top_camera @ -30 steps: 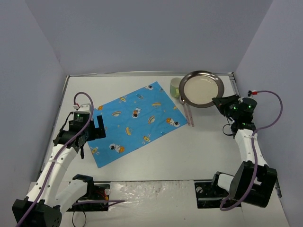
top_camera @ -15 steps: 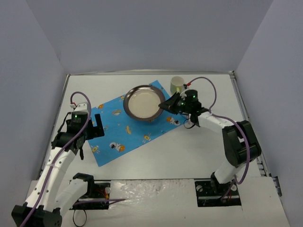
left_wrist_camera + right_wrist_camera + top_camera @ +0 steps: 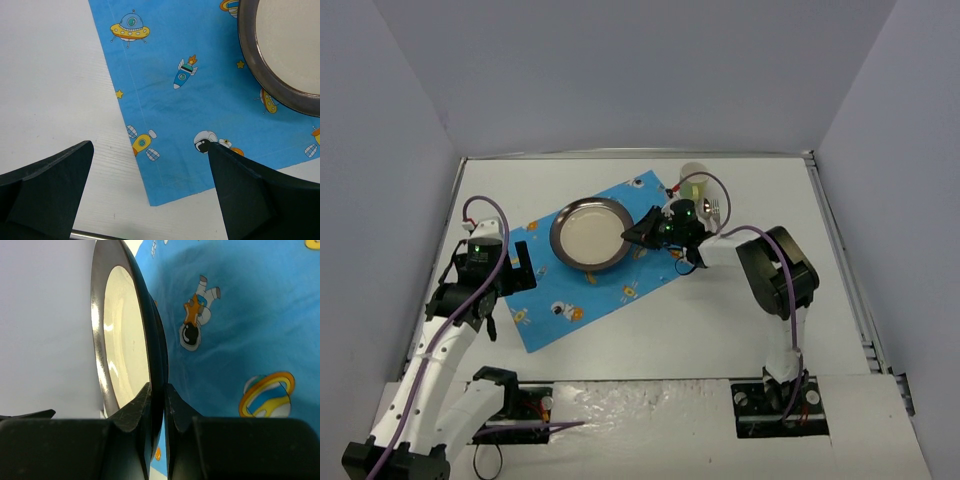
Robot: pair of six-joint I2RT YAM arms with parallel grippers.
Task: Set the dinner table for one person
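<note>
Right gripper [image 3: 156, 395] pinches the rim of the plate [image 3: 588, 232] over the placemat [image 3: 620, 290]; left gripper [image 3: 149, 150] hangs spread above the placemat's corner.

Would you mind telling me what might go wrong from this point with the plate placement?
The right hand pinches the round metal-rimmed plate only at its edge, so it may tip or slip. Whether it touches the blue cartoon-print cloth placemat is unclear; sliding it could wrinkle the cloth. The right arm passes close to the pale green cup, so withdrawing might knock it.
</note>
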